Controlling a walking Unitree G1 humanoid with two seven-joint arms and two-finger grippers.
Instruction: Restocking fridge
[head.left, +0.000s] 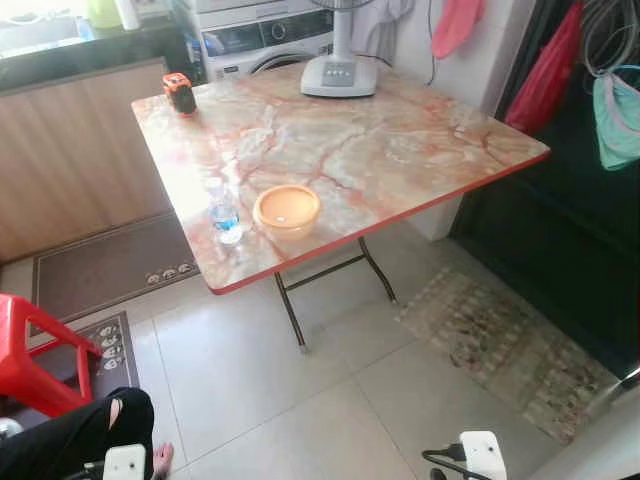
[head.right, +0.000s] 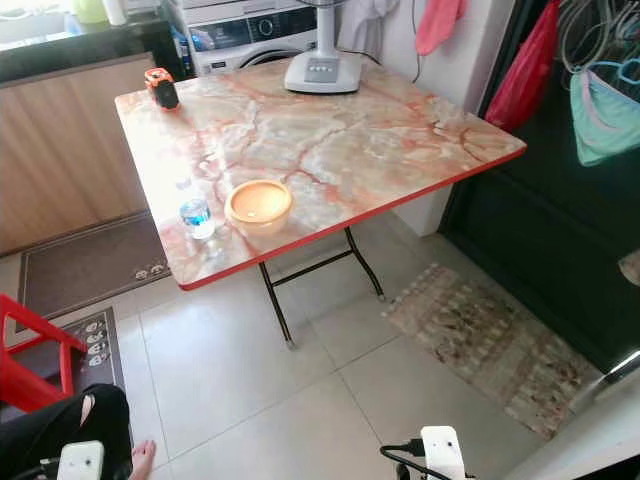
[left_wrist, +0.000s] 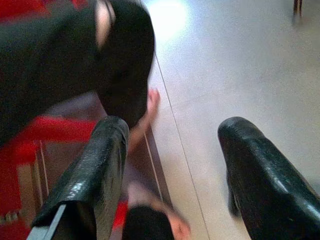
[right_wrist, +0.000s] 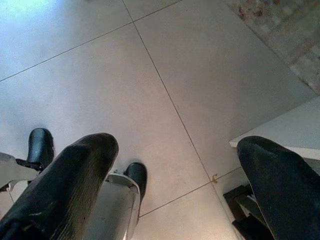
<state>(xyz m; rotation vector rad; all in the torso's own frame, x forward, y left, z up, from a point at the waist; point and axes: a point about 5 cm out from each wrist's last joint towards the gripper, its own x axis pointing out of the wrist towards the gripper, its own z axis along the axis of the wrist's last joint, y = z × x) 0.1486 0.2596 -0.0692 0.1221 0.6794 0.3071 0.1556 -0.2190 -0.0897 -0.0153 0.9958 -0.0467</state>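
A small clear water bottle with a blue label stands near the front left corner of a marble-patterned folding table. Beside it sits an orange bowl. Both arms hang low, well short of the table. In its wrist view my left gripper is open with nothing between its fingers, hanging above a person's black-trousered leg. Over the tiled floor my right gripper is open too, and holds nothing.
A fan base and a small orange-black device stand at the table's far side. Behind are a washing machine and a wooden counter. A red stool and the seated person's leg are at my left. A patterned rug lies before a dark opening.
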